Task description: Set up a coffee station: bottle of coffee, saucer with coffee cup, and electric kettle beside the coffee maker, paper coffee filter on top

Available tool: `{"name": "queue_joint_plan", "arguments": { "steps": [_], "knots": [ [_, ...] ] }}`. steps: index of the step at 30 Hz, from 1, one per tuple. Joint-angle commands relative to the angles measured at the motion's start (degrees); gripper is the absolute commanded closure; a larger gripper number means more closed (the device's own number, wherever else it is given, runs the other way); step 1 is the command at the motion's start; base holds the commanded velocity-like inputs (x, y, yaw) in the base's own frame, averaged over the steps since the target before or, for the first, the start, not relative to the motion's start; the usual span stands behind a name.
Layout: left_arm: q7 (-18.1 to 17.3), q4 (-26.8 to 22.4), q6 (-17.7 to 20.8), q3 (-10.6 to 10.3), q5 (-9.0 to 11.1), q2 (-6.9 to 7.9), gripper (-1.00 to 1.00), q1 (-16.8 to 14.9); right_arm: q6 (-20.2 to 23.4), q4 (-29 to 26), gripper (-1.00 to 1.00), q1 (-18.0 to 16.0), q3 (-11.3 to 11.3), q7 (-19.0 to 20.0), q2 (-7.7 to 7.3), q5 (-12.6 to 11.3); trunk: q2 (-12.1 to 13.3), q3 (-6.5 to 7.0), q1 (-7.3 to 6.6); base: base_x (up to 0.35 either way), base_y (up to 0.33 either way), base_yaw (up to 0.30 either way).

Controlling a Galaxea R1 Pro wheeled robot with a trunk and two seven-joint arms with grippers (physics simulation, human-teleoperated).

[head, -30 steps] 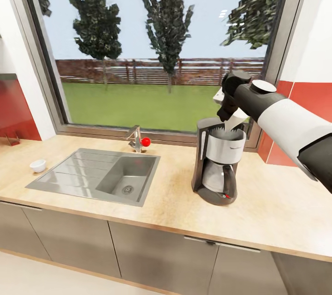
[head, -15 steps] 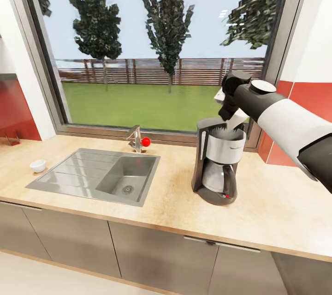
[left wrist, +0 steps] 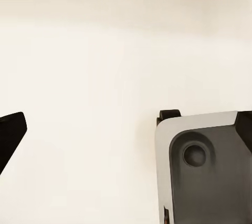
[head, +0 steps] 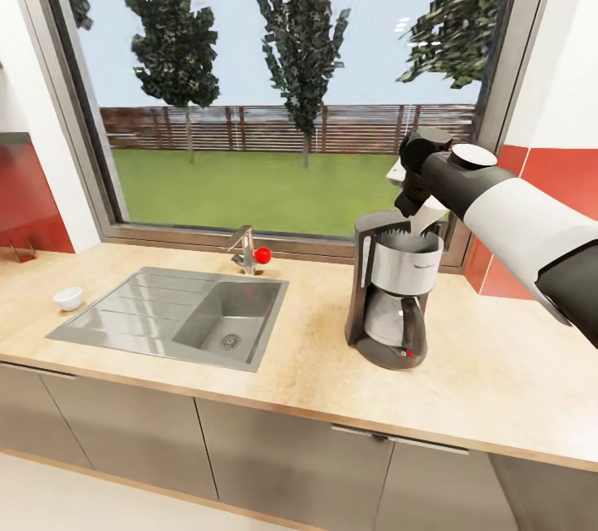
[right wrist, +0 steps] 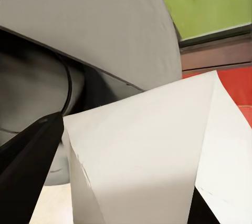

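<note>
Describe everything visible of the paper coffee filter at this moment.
The paper coffee filter is a thin white paper cone with flat creased facets and sharp fold edges. It is held in the right claw, whose dark finger lies along its side. It hangs just above the open top of the coffee maker, at the window. In the head view the arm hides most of it.

Big picture window [head: 282,90] takes up most of the back wall, dark grey frame, looking out on a green lawn, a slatted wooden fence and a few tall dark trees under a pale blue sky. Glossy red wall panels [head: 25,199] sit on both sides below white wall. Under the window there's a grey stainless sink [head: 178,315] with a drainboard, plus a chrome tap with a red knob [head: 247,251]. Flat grey cabinet fronts [head: 274,456] below, pale floor at the bottom left corner.
</note>
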Motion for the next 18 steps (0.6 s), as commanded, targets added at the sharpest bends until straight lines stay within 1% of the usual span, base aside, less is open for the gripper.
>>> {"name": "queue_joint_plan", "arguments": {
  "steps": [1, 18],
  "knots": [
    [-0.2, 0.1, -0.2, -0.1, 0.0, 0.01, -1.0, 0.0, 0.1, -0.1, 1.0, 0.0, 0.3, 0.6, -0.04, 0.5, -0.1, -0.05, 0.02, 0.0, 0.0, 0.0],
    [-0.2, 0.1, -0.2, -0.1, 0.0, 0.01, -1.0, 0.0, 0.1, -0.1, 1.0, 0.0, 0.3, 0.6, 0.02, 0.4, -0.1, -0.05, 0.02, 0.0, 0.0, 0.0]
  ]
}}
